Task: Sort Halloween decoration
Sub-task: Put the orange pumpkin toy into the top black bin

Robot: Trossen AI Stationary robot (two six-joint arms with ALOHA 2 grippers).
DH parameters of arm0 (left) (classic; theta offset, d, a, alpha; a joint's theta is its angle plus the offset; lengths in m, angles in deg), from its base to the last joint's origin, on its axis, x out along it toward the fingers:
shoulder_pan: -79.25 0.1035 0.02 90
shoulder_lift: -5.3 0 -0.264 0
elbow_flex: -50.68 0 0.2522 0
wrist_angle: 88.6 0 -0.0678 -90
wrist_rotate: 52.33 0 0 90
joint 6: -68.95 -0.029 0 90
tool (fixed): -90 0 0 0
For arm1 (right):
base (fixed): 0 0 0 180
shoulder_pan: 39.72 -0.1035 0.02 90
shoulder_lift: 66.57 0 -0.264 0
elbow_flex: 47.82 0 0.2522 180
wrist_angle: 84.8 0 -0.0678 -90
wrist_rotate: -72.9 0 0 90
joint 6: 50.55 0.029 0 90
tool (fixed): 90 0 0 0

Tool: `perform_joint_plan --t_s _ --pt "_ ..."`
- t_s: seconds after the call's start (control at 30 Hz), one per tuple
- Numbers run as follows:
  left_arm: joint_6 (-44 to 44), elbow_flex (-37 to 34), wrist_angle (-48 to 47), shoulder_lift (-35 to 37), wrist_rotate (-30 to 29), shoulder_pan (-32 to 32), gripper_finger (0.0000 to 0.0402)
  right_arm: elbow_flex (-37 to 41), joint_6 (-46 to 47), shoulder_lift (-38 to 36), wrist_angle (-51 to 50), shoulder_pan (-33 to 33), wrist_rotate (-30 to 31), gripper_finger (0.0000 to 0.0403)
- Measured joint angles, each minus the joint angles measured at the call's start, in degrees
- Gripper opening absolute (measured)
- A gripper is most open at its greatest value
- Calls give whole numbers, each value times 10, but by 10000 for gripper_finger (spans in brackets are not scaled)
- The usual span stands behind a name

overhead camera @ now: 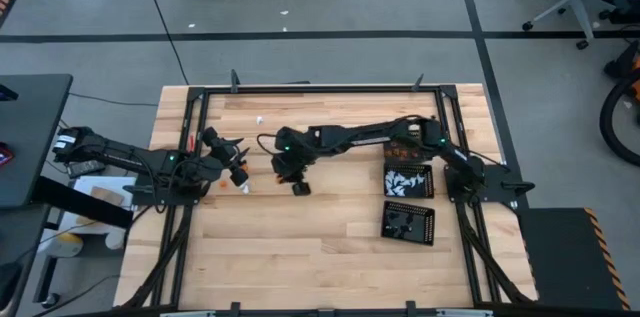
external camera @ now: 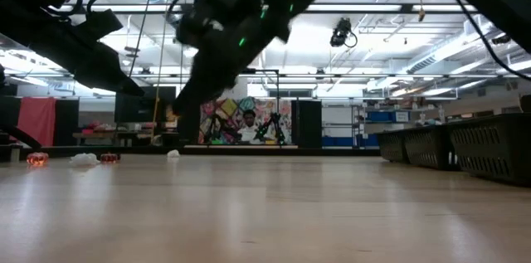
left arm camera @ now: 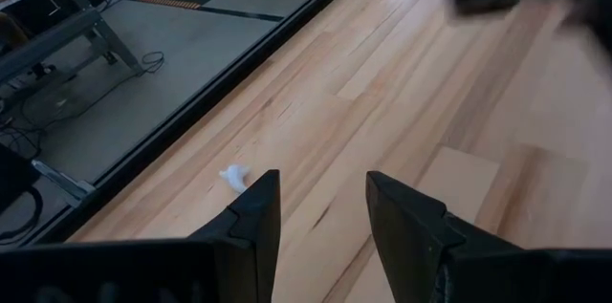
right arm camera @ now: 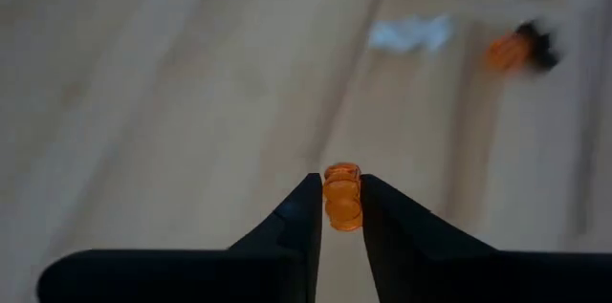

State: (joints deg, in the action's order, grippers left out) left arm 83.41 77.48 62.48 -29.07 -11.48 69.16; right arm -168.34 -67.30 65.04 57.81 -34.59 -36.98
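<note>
Wooden table (overhead camera: pixel 320 247), bare through the middle. Three black trays (overhead camera: pixel 409 179) near its right edge, one behind the other. Right gripper (right arm camera: pixel 340 198) stretched out over the table's middle, well left of the trays, pinching a small orange piece (right arm camera: pixel 341 196) between its fingertips. Left gripper (left arm camera: pixel 320 209) raised near the left edge, fingers apart and holding nothing, a white piece (left arm camera: pixel 233 178) just beside them. More orange and white pieces (right arm camera: pixel 411 32) scattered by that edge.

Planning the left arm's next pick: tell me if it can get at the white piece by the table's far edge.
Probably yes: the left gripper is open and empty, the white piece lies just beyond its fingertip, bare wood between.
</note>
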Motion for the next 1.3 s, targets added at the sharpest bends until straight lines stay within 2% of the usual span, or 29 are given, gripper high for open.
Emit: perform_joint_plan --t_s 0.17,0.33,0.57,0.73,0.83,0.93,1.1,1.2,1.3 --pt "5 0 0 0 0 0 142 0 39 -58 -164 -11 -42 75" --pt "11 0 2 0 0 0 142 0 116 -98 -326 -31 -83 75" --pt "-21 0 44 -1 0 0 142 0 194 -115 -566 -76 -89 75" --pt "-70 0 82 -1 7 0 142 19 258 -113 -655 -103 -94 75" --pt "-106 0 99 -1 30 0 142 43 268 -115 -662 -115 -93 75" --pt "-139 0 121 -1 46 0 142 71 273 -120 -663 -118 -73 75" --pt "-173 0 150 -1 54 0 142 122 290 -157 -661 -98 -1 75" --pt "-182 0 153 -1 55 0 142 171 290 -186 -663 -72 60 75" --pt "-182 0 153 -1 55 0 142 224 288 -214 -663 -36 147 75"
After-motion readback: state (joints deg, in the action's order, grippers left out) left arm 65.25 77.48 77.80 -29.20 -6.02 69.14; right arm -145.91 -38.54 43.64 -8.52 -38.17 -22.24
